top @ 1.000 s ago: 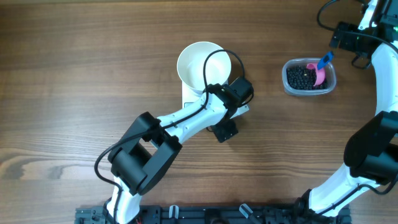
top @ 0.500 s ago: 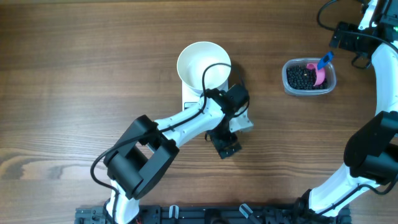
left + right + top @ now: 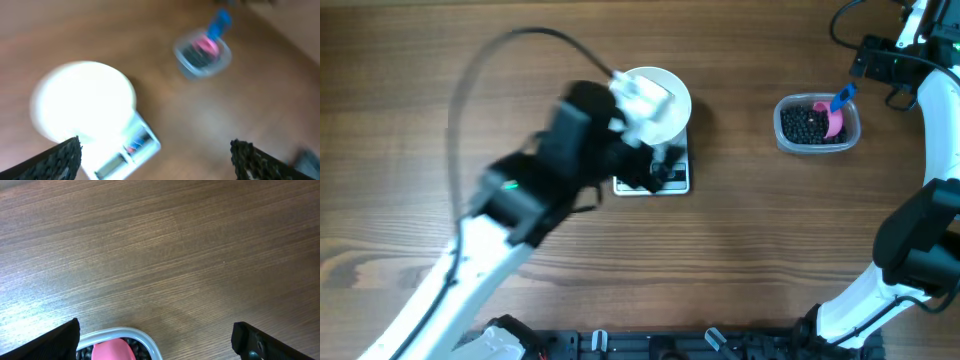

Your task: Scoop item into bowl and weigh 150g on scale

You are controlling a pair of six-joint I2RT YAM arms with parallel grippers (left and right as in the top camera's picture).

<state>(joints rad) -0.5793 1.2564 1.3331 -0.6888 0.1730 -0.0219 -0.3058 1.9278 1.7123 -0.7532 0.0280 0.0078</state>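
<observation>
Left tool (image 3: 156, 159) lifted back from scale (image 3: 676, 180); it and right tool (image 3: 155, 339) spread wide, empty.

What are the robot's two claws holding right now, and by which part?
Nothing. The left gripper and right gripper are both open and empty; the scoop lies in the tub.

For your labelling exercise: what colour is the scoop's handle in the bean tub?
Blue handle, clearest in the overhead view.
</observation>
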